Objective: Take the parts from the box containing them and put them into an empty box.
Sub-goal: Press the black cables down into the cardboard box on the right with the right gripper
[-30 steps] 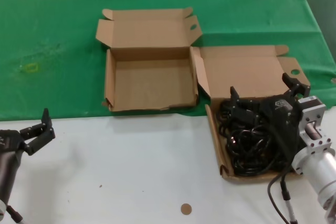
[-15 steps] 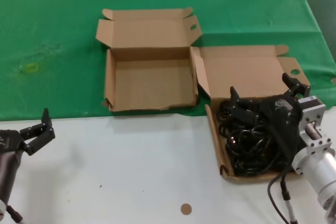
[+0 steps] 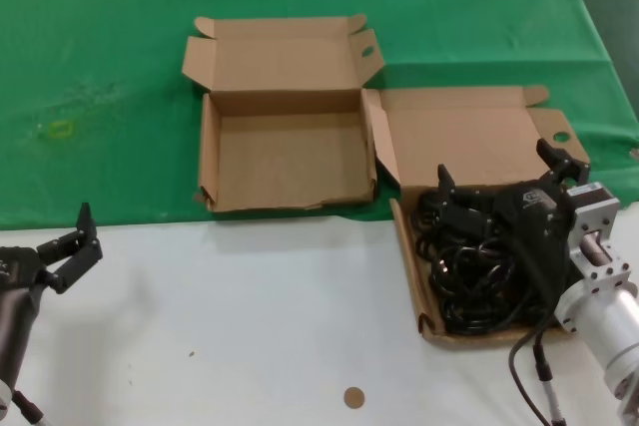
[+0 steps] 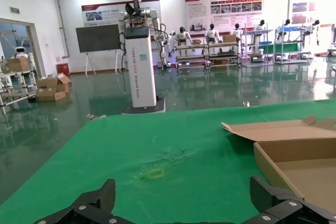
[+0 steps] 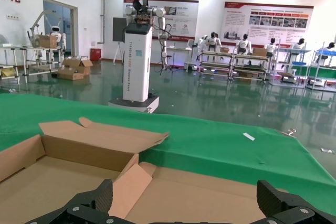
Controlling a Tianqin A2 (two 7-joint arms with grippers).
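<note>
The right end effector [image 3: 496,179], fingers spread wide, is poised directly over the parts [image 3: 479,266] in the box containing them [image 3: 469,142]. One coiled bundle should be enclosed fully before closing. The left end effector [image 3: 70,251] is parked open, far from the empty box [image 3: 285,152].

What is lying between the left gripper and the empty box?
Nothing. In the head view, only bare white table and then green cloth separate the left gripper from the empty box.
</note>
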